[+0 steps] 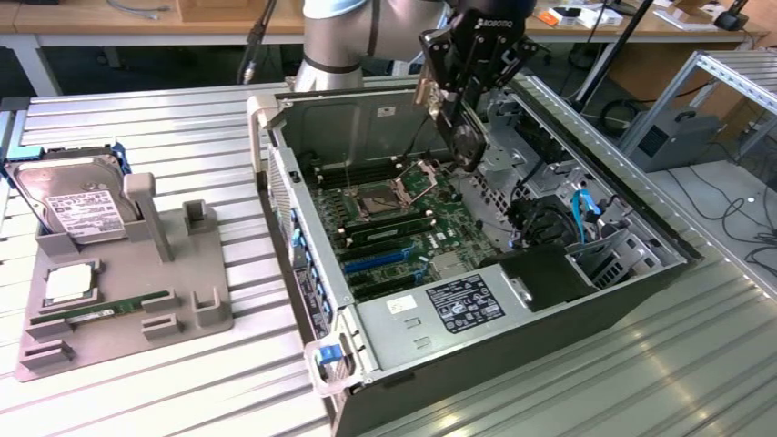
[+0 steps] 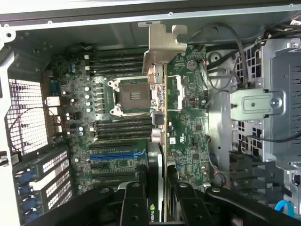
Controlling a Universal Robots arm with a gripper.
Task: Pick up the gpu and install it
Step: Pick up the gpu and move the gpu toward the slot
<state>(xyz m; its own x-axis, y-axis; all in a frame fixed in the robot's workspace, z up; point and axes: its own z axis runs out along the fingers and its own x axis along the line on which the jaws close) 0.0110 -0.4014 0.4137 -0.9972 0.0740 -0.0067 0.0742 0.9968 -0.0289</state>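
My gripper [image 1: 452,98] hangs over the open computer case [image 1: 631,273], shut on the gpu [image 1: 467,138]. The card hangs edge-down above the motherboard [image 1: 388,218], near the back of the case and clear of the board. In the wrist view the gpu [image 2: 162,117] shows edge-on, its silver end bracket [image 2: 162,44] at the far end and the black cooler side between my fingers [image 2: 134,202]. The gripper [image 2: 157,200] clamps the card's near end. The blue expansion slot [image 2: 115,154] lies on the board beside the card's line.
The empty CPU socket [image 1: 386,196] and memory slots sit mid-board. Drive cages and cables [image 1: 570,218] crowd the case on the exterior view's right. A grey fixture [image 1: 116,300] on the slatted table holds a hard drive [image 1: 79,208], a processor [image 1: 71,282] and a memory stick [image 1: 104,311].
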